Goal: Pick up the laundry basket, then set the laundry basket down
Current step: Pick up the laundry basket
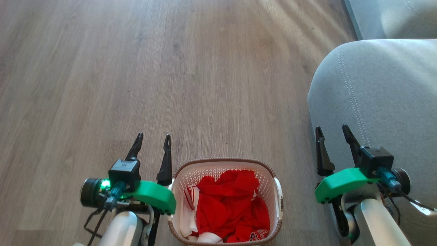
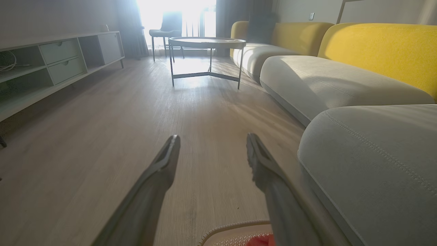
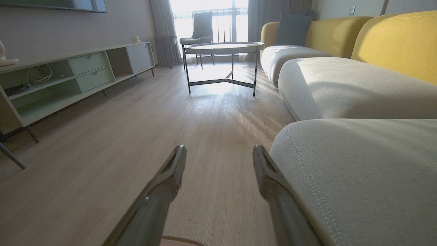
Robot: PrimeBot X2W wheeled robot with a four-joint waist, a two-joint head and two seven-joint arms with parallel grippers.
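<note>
Basket [image 1: 223,160] sits on floor [image 1: 205,85] between left end effector [image 1: 153,136] and right end effector [image 1: 332,128], both open, empty. I should lower both to its handles [image 1: 279,190] together, lifting level.

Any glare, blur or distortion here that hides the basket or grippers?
Head view: even light, sharp; laundry basket, left gripper and right gripper all clear. Left wrist view: window blown out, fingers soft, wide-angle stretch. Right wrist view: milder window glare, fingers likewise blurred.
</note>
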